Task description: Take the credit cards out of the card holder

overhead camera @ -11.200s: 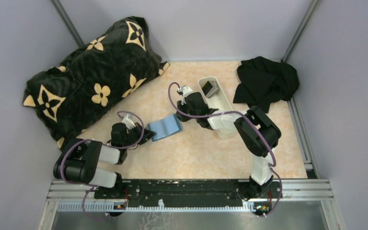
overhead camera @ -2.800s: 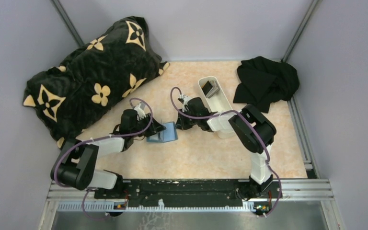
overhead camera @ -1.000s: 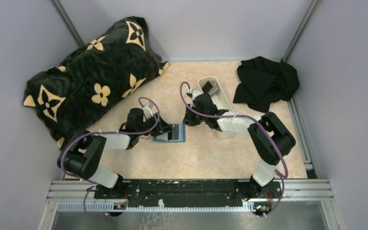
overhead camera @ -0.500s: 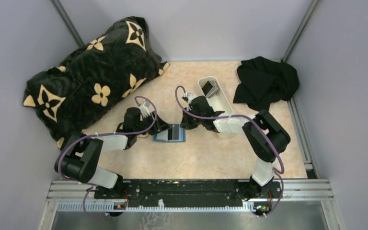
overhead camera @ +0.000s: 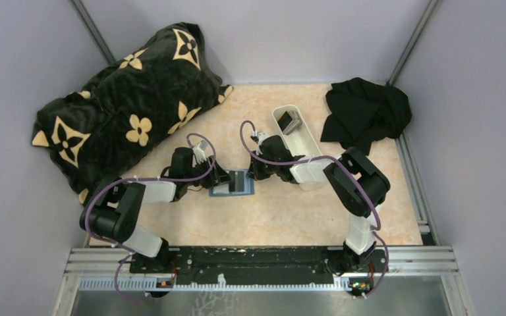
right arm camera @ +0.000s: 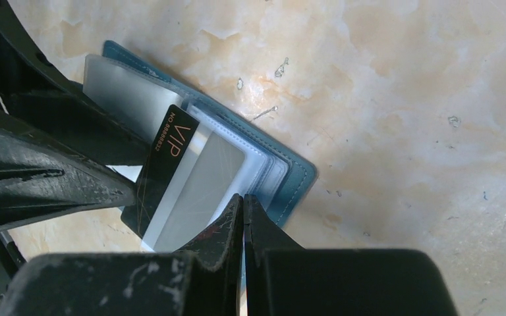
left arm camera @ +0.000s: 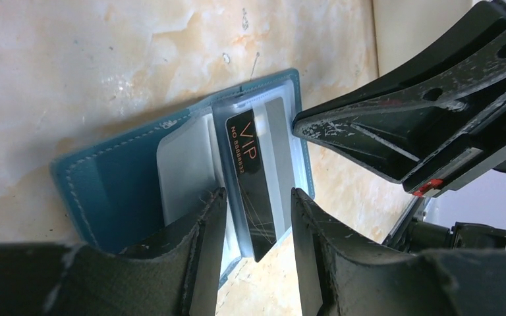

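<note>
The right gripper (right arm camera: 244, 209), its fingers pressed together, sits at the edge of the open card holder (right arm camera: 294, 176), where a black VIP card (right arm camera: 168, 153) pokes from a clear sleeve.

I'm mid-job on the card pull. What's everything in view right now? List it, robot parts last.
cushion: one, black with tan flowers, far left
cloth: one, black, crumpled, far right
tray: one, white, right of centre
cards in tray: dark, count unclear, its far end
card holder: one, teal, open, mid-table
VIP card: one, black and grey, in the holder, poking past its edge
table: one, peach marbled
left fingers: two, black, apart, either side of the VIP card
right fingers: two, black, shut, tips at the holder's sleeve edge
</note>
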### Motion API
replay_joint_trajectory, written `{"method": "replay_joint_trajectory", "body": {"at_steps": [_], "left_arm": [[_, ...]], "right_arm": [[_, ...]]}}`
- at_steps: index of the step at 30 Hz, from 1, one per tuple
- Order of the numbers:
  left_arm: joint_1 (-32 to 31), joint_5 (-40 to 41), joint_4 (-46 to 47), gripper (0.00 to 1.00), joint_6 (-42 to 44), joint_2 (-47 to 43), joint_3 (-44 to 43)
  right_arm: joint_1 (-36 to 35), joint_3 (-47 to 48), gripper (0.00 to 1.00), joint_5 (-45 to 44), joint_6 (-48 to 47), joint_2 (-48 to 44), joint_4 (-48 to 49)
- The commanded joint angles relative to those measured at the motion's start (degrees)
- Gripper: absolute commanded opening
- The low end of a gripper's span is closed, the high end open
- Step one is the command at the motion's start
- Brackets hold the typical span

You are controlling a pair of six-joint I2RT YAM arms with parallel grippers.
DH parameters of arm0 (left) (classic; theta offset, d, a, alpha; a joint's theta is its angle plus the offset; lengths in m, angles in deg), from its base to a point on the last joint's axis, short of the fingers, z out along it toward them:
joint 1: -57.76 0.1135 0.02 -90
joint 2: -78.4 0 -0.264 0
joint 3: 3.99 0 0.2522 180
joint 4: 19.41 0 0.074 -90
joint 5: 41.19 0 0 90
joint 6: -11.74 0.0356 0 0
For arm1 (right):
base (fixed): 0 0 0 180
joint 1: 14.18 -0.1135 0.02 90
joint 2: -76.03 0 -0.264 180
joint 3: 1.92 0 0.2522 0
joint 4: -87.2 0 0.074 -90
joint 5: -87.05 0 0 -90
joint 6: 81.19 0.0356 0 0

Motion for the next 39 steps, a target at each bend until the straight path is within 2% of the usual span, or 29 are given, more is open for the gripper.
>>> {"method": "replay_joint_trajectory", "body": {"at_steps": [1, 6, 9, 11, 14, 15, 16, 21, 25, 34, 37, 39], "left_arm": [[0.2, -2.5, 1.0, 0.48, 0.4, 2.0, -0.2], [0.2, -2.8, 2.5, 0.48, -0.5, 2.3, 1.1], [0.3, -4.7, 8.0, 0.46, -3.0, 2.8, 2.8], [0.3, -6.1, 11.1, 0.36, -4.8, 3.8, 3.3], [0.3, -7.2, 13.6, 0.08, -6.9, 5.1, 3.3], [0.3, -7.2, 13.9, 0.02, -7.1, 5.2, 3.3], [0.3, -7.2, 13.8, 0.0, -7.0, 5.1, 3.3], [1.0, -4.5, 9.7, 0.0, -5.2, 0.8, 3.6], [3.9, -3.5, 6.2, 0.0, -3.9, -3.8, 5.1], [6.5, 3.5, -7.5, 0.0, -0.7, -20.0, 6.9], [6.7, 3.1, -6.4, 0.0, 0.3, -26.2, 8.2], [6.7, -0.6, -1.3, 0.0, 1.2, -29.0, 9.5]], "right_arm": [[-0.6, 0.1, 0.0, 0.6, 0.9, 1.7, 2.9], [-0.6, 0.5, 0.0, 1.2, 1.0, 2.8, 3.1], [-0.6, 0.5, 0.0, 1.8, 1.2, 3.3, 3.5], [-0.6, 0.4, 0.0, 1.8, 1.2, 3.4, 3.5], [-0.6, 0.2, 0.0, 1.8, 1.1, 3.4, 3.4], [-0.6, 0.2, 0.0, 1.7, 1.2, 3.4, 3.4], [-0.6, 0.1, 0.0, 1.7, 1.2, 3.4, 3.3], [-0.6, 0.0, 0.0, 1.4, 1.2, 3.7, 3.5], [-0.4, -0.2, 0.0, 1.5, 1.4, 4.1, 3.9], [0.5, 0.4, 0.0, 2.3, 1.2, 4.6, 4.0], [0.6, 0.9, 0.0, 3.0, 0.8, 3.3, 3.5], [1.0, 1.0, 0.0, 4.5, -0.9, 0.2, 3.2]]}}
